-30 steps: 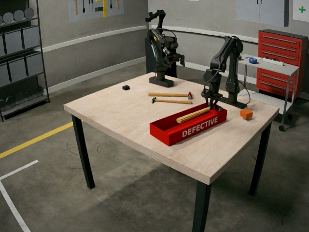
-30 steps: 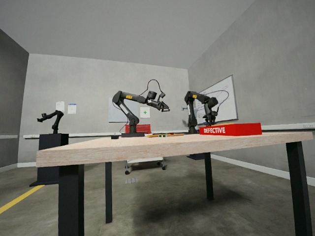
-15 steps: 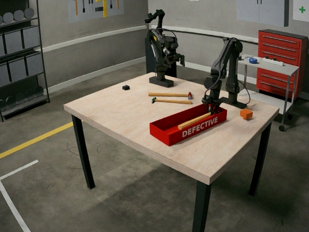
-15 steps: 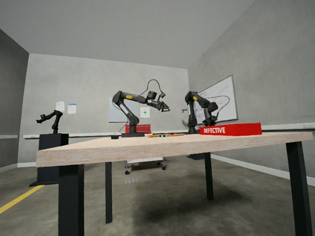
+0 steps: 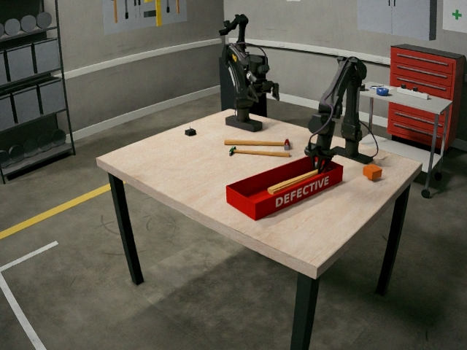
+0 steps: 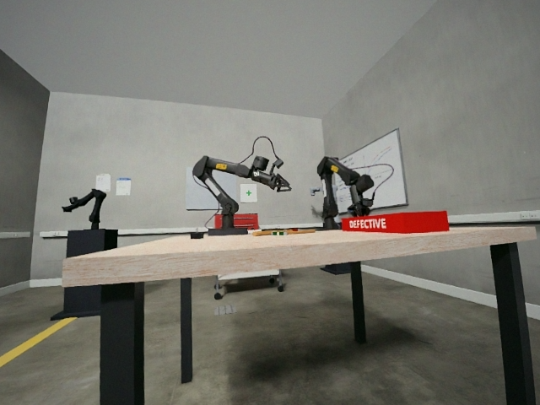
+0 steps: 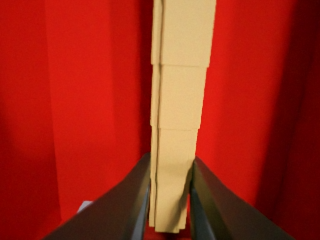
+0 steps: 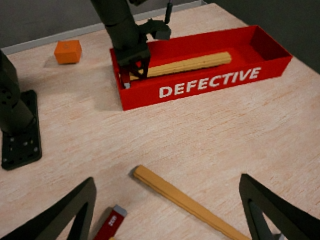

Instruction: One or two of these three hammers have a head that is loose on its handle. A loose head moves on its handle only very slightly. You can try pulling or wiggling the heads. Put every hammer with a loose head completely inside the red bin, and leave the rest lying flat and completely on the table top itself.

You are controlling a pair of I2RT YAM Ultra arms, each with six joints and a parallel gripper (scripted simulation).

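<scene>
- Counter (image 5: pixel 169 150) (image 6: pixel 283 256) (image 8: pixel 175 132): carries both arms, the bin and everything else I list here.
- Right arm (image 5: pixel 237 81) (image 6: pixel 226 165): reaching out above the counter. Its tool (image 5: pixel 276 95) (image 6: pixel 285 186) (image 8: pixel 168 180) is wide open, nothing in it, well clear of the surface.
- Left arm (image 5: pixel 324 109) (image 6: pixel 344 172): bent down over the bin. Its tool (image 5: pixel 319 166) (image 6: pixel 361 212) (image 7: pixel 172 165) (image 8: pixel 138 72) is closed on a wooden handle, near the head end.
- Red bin (image 5: pixel 241 203) (image 6: pixel 405 221) (image 7: pixel 100 100) (image 8: pixel 140 99): on the counter, DEFECTIVE on its long side.
- Gripped hammer (image 5: pixel 294 181) (image 7: pixel 180 100) (image 8: pixel 185 65): lengthwise in the bin, head by an end wall. I can't tell if it touches the bottom.
- Red-headed hammer (image 5: pixel 254 142) (image 8: pixel 110 225): flat on the counter, outside the bin.
- Green-headed hammer (image 5: pixel 263 152) (image 6: pixel 278 233) (image 8: pixel 190 202): flat just beside it, head at the opposite end. I can't tell looseness on any head.
- Orange block (image 5: pixel 372 172) (image 8: pixel 68 52): on the counter, near the bin's head-end wall, apart from it.
- Small black piece (image 5: pixel 190 131) (image 6: pixel 197 235): on the counter, well apart from the bin.
</scene>
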